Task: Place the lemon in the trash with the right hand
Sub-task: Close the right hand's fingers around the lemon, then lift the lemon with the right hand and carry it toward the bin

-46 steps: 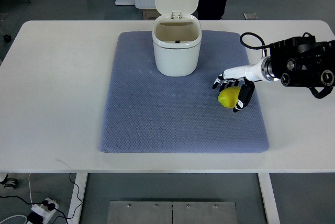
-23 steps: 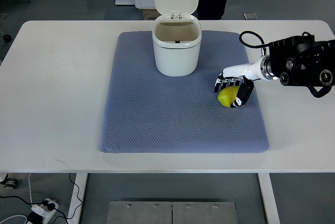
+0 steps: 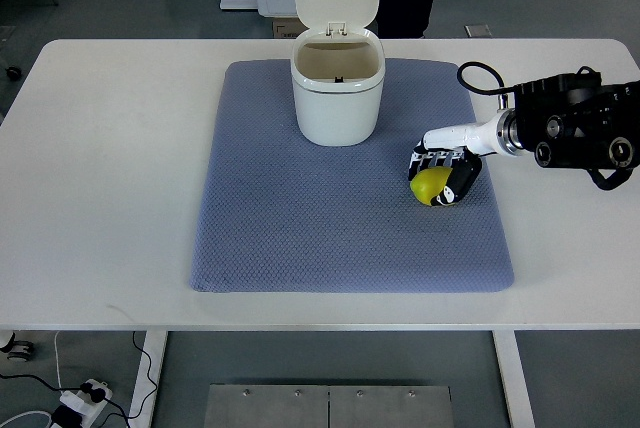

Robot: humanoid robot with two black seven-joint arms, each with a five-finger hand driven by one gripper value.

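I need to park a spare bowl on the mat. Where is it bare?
Bare: the mat's left half beside the trash bin, and its whole near strip. Crowded: right of the bin, where the right hand grips the lemon.

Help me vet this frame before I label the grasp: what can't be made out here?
- Top view: the far side of the lemon is covered by the right hand, so the finger contact there is hidden.
- Whether the lemon is lifted off the mat cannot be told from above.
- The bottom of the trash bin is shadowed by its wall.
- The left hand is out of view.
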